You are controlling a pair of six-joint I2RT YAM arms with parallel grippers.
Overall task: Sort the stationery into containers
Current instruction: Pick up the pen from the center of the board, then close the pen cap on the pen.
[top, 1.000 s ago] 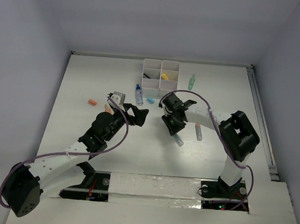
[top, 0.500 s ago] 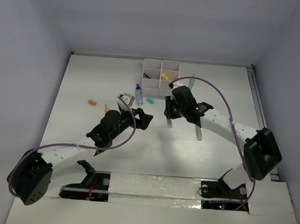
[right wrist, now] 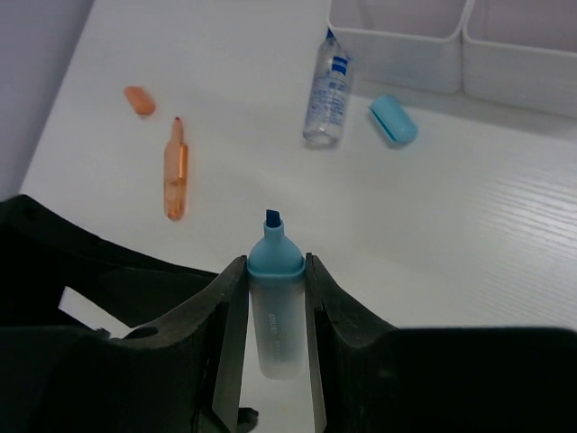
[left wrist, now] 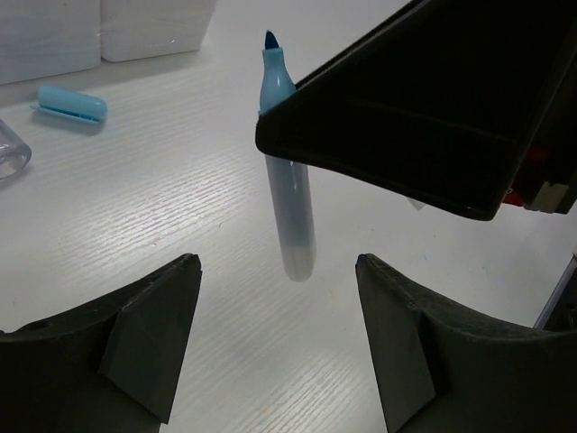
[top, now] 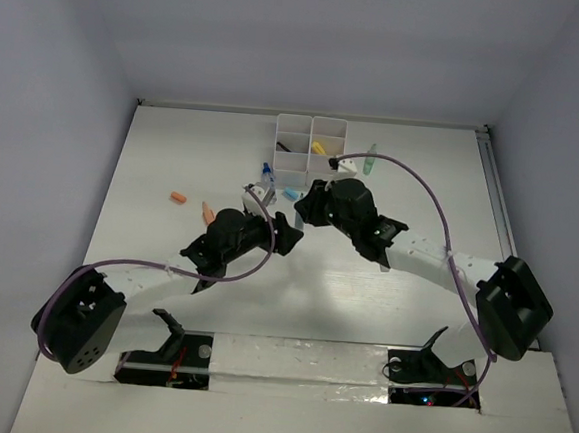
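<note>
The right gripper is carrying the uncapped blue highlighter up from the table and leftward, while the left gripper is moving down and rightward, coming just beside it.

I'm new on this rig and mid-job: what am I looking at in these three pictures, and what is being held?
These are two robot arms bolted at the near edge of a table. The wide picture looks down from above and behind them; the other two come from a camera on each wrist. The right end effector is shut on an uncapped blue marker. The left end effector is open, facing that marker without touching it. On the table: a blue cap, an orange marker, an orange cap, a small clear bottle and a green marker, near a white compartment box.
</note>
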